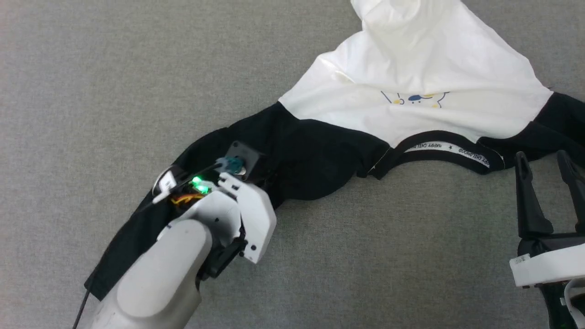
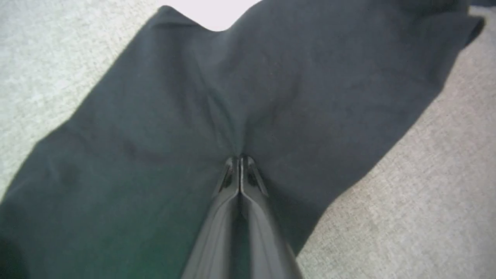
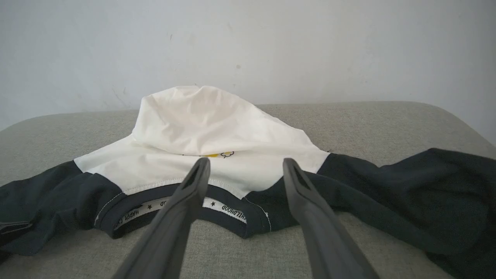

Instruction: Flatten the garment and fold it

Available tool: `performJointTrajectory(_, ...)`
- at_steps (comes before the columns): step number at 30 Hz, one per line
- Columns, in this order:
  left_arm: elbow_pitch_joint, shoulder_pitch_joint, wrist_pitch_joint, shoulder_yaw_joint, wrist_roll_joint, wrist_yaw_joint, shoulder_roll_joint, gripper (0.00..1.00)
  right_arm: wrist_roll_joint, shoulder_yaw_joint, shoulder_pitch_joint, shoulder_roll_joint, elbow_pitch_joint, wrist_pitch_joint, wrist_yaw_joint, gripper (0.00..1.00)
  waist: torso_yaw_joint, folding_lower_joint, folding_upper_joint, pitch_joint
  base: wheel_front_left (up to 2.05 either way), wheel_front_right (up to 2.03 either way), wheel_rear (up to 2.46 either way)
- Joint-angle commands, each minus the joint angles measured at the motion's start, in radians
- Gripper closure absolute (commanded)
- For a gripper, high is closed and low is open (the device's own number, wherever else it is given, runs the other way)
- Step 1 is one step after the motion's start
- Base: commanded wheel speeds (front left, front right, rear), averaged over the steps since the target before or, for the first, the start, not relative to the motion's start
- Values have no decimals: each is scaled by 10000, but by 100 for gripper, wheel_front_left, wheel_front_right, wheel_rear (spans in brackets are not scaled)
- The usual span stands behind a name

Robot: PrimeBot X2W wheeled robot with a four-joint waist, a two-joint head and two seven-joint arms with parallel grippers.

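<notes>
The shirt lies on a grey cushion, right of the middle and stretching to the near left. Its collar faces the near side, with the printed neck tape showing, and the white body runs away to the far side. The long axis goes from sleeve to sleeve. The left sleeve stretches down to the near left, and the right sleeve goes off to the right. A small blue-and-yellow print sits on the white just beyond the collar.

The left gripper is down on the left sleeve. In the head view its wrist covers the fingers. The left wrist view shows them pressed together, with black cloth puckered into creases at their tips, so they are pinching a fold of the sleeve. That view also shows grey cushion on both sides of the sleeve.

The right gripper stands at the near right, just short of the collar. Its fingers are spread, point to the far side and hold nothing.

In the right wrist view the white body is heaped into a rounded hump on the far side, which looks flatter from the head. A pale wall rises behind the cushion's far edge. The right sleeve lies rumpled there, and the spread fingers frame only the right part of the collar.
</notes>
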Motion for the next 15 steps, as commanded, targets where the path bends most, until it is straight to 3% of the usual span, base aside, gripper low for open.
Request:
performJointTrajectory(1, 73, 482, -49, -19, -147, 33, 5, 100, 7, 4, -108, -15, 15, -31, -11, 0, 7, -1, 1, -102, 0, 0, 0)
performJointTrajectory(4, -882, 910, -433, 602, -549, 382, 226, 100, -5, -21, -45, 11, 55, -55, -11, 0, 25, -1, 1, -244, 0, 0, 0)
performJointTrajectory(11, -3451, 2608, -234, 2291, -989, 1794, 1783, 100, 28, 32, 108, 71, 139, -67, -11, 0, -3, -1, 1, -447, 0, 0, 0)
performJointTrajectory(15, -4025, 3746, -228, 2853, -1206, 2240, 2365, 100, 44, 40, 149, 78, 194, -72, -11, 0, -41, -1, 1, -536, 0, 0, 0)
